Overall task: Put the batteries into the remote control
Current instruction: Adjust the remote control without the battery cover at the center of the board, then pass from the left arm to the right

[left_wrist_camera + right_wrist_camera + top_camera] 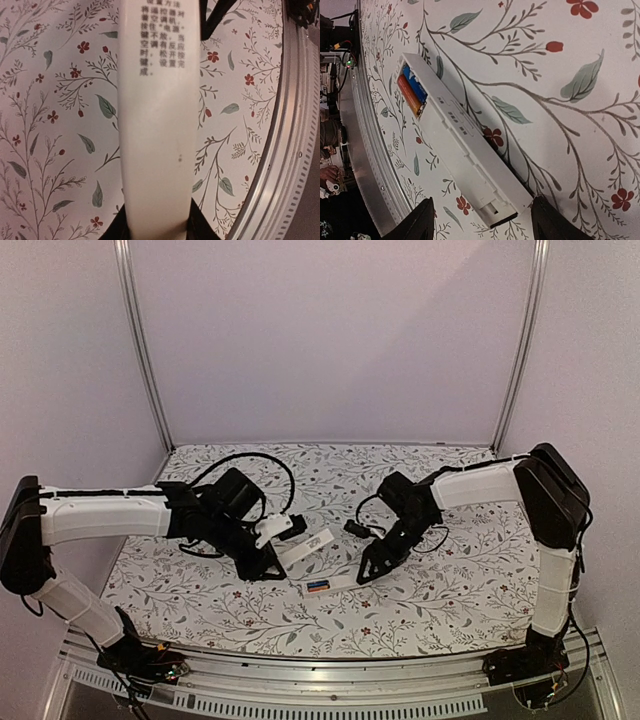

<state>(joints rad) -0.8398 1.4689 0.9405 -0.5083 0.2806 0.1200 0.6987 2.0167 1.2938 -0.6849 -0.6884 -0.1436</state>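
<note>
The remote control (pixel 465 145) is a long white bar lying flat on the floral cloth. A blue battery (pixel 415 81) and an orange battery (pixel 408 96) lie side by side in the recess at its far end. From above, the remote (pixel 340 582) shows its batteries (pixel 319 586) at the left end. My right gripper (pixel 481 200) (pixel 368 573) stands open with one finger on each side of the remote's near end. My left gripper (pixel 157 231) (pixel 272 562) is shut on a separate white panel with printed text (pixel 155 125) (pixel 308 543), held well above the cloth.
An aluminium rail (pixel 295 150) (pixel 365 150) runs along the table's front edge, close to the remote's battery end. Black cables (pixel 250 462) loop over the back of the cloth behind the left arm. Metal frame posts (pixel 145 350) stand at the back corners.
</note>
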